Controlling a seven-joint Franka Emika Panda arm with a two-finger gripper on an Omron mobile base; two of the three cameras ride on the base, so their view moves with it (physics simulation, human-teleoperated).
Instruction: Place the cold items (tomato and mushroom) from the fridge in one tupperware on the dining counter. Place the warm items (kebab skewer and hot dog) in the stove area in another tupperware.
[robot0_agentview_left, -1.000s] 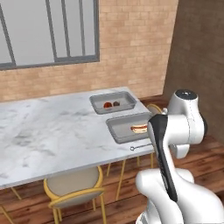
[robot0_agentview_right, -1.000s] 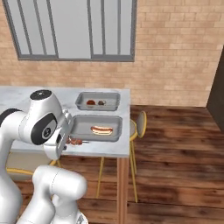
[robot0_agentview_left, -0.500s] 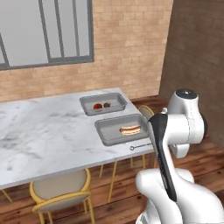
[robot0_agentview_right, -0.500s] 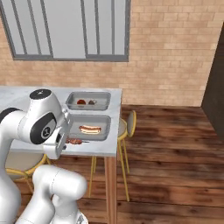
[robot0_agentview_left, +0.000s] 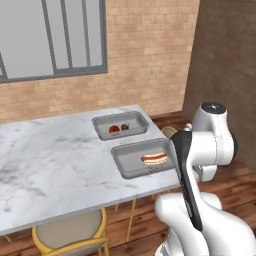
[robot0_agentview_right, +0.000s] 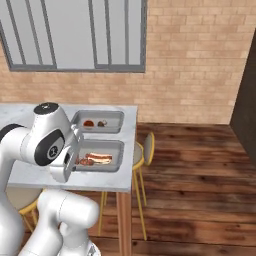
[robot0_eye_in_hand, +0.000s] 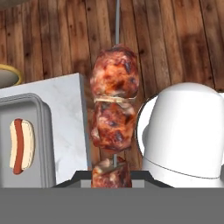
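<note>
Glossy white rounded arm (robot0_agentview_left: 200, 150), dark joint bands, black-capped top joint

The desk (robot0_agentview_left: 55, 160) is smooth white marble with grey veins. Both tupperware trays (robot0_agentview_left: 142, 159) (robot0_agentview_left: 120, 125) look matt grey. The kebab skewer (robot0_eye_in_hand: 113, 114) has glossy, charred meat on a thin metal rod. The floor (robot0_agentview_right: 200, 175) is brown plank wood, the wall (robot0_agentview_right: 200, 55) rough brick.

Two shallow grey rectangular trays (robot0_agentview_left: 120, 125) (robot0_agentview_left: 142, 159) (side by side), one bun-wrapped red sausage (robot0_agentview_left: 154, 159), one skewer of browned meat chunks (robot0_eye_in_hand: 113, 116), two yellow-framed stools (robot0_agentview_left: 72, 237) (robot0_agentview_right: 142, 148).
</note>
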